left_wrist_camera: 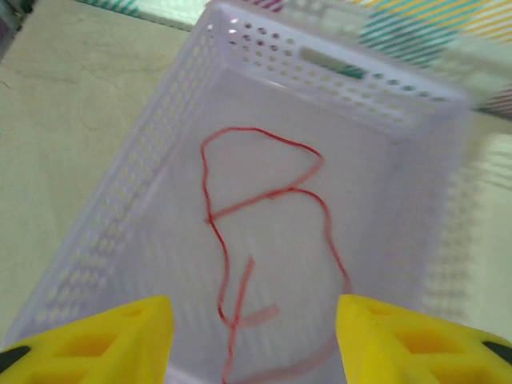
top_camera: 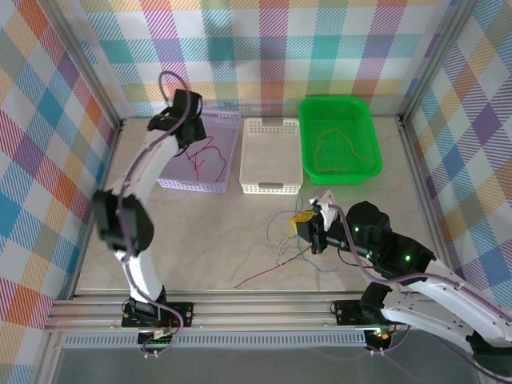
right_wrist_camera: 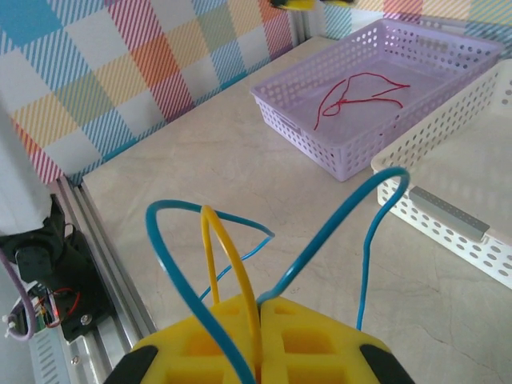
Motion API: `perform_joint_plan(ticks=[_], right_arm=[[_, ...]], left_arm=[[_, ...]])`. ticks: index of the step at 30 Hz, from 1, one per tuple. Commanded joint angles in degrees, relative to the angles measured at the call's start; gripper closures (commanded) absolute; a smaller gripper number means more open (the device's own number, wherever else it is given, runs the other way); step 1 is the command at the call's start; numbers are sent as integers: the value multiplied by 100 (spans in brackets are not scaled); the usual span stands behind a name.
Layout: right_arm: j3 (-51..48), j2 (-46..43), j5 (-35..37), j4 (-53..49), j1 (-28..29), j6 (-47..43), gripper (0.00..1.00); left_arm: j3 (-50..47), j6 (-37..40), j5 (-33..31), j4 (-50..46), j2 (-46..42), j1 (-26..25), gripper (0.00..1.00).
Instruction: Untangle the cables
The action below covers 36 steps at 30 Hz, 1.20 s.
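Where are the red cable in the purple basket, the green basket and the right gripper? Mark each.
red cable (left_wrist_camera: 292, 190): left wrist view, its middle kink.
green basket (top_camera: 334, 101): top external view, far rim.
right gripper (right_wrist_camera: 260, 304): right wrist view, between fingertips pinching blue cable (right_wrist_camera: 320, 238).

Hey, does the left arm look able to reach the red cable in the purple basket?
Probably yes: the left pincer hangs open over the purple basket; nothing lies between it and the red cable.

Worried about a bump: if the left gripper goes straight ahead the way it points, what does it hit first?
Likely the red wire lying on the purple basket floor, straight ahead of the left gripper; depth is unclear.
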Motion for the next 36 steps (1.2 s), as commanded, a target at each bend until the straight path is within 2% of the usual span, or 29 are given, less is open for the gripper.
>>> perform_joint_plan(ticks=[1,4,7,10,16,20,25,31,36], right_arm=[[93,170,-838,290,-592,413,100],[179,454,-1807,441,-1412,849,100],[247,791,-2502,626,-1976,1214,100],[361,1103,-2897,706,-2198,1432,100],[364,1252,-3263,1034,-2258,1756,100],[364,1285,-3307,1080,-2259,1824,100],[436,1385,-3509,1094,-2276,1940,100],[514,1440,-3685,980,-2291,1958,100],[531,1381,-3822,962,-2294,2013,100]], left_arm=[[-1091,-581,1205,293,-1316,-122,44],[-2140,-861,1400,638,-2418,-567,42],[-2900,-1014,1311,792,-3283,-1299,41],[-3630,-1207,1028,961,-4025,-2079,41],[-5165,-1841,813,1715,-5106,-3136,40],[-5778,-1927,665,2366,-5202,-3830,39],[-6274,-1766,547,3561,-4893,-4772,39],[-6204,-1534,477,4303,-3883,-5403,38],[-5873,-1335,266,4263,-3421,-5554,38]])
